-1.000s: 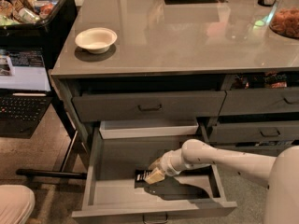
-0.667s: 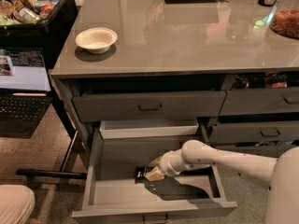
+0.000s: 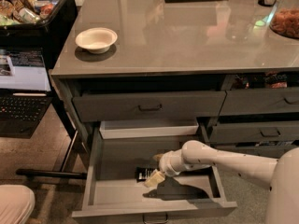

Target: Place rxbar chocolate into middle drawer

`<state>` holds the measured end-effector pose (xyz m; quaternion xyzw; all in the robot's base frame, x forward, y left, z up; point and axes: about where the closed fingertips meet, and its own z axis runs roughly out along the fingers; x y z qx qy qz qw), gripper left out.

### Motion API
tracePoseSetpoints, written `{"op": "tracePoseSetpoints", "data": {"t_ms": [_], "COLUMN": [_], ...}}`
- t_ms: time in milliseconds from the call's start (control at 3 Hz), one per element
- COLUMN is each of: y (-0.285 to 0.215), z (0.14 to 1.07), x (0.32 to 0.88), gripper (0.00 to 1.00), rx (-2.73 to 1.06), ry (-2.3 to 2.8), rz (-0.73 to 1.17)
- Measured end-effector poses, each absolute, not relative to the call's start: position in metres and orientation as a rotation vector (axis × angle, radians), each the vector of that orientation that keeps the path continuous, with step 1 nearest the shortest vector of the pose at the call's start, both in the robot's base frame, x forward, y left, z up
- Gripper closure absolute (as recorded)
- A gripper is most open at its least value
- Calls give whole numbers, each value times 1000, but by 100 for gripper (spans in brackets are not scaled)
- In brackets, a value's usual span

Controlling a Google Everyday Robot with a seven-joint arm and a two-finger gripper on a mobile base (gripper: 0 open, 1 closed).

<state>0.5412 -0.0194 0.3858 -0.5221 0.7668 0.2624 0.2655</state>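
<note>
The gripper [image 3: 154, 178], at the end of the white arm [image 3: 219, 159] reaching in from the right, sits low inside the open middle drawer [image 3: 117, 193], near the centre of its floor. Whether the gripper is open or closed cannot be told from this view. The rxbar chocolate [image 3: 142, 173] is inside the same drawer, just left of the gripper tip and touching or overlapping it. The bar appears to lie flat on the pale grey floor, though its right end is hidden by the gripper. The arm casts a dark shadow on the floor towards the drawer's front. Above, the shallower grey drawer [image 3: 149, 105] is shut. To the right are narrower grey drawers [image 3: 261, 132], the uppermost slightly ajar. On the counter [image 3: 187, 36] a white bowl [image 3: 96, 39] stands near the left front corner, well apart from the drawer contents. A laptop [image 3: 23, 85] and a black bin [image 3: 32, 13] of packaged items lie left of the counter.
</note>
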Motion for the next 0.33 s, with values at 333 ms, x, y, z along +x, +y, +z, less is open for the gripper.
{"op": "tracePoseSetpoints", "data": {"t_ms": [333], "y": [-19], "z": [386], "x": [541], "gripper": [0], "rx": [-1410], "ry": [2071], "rz": [709]}}
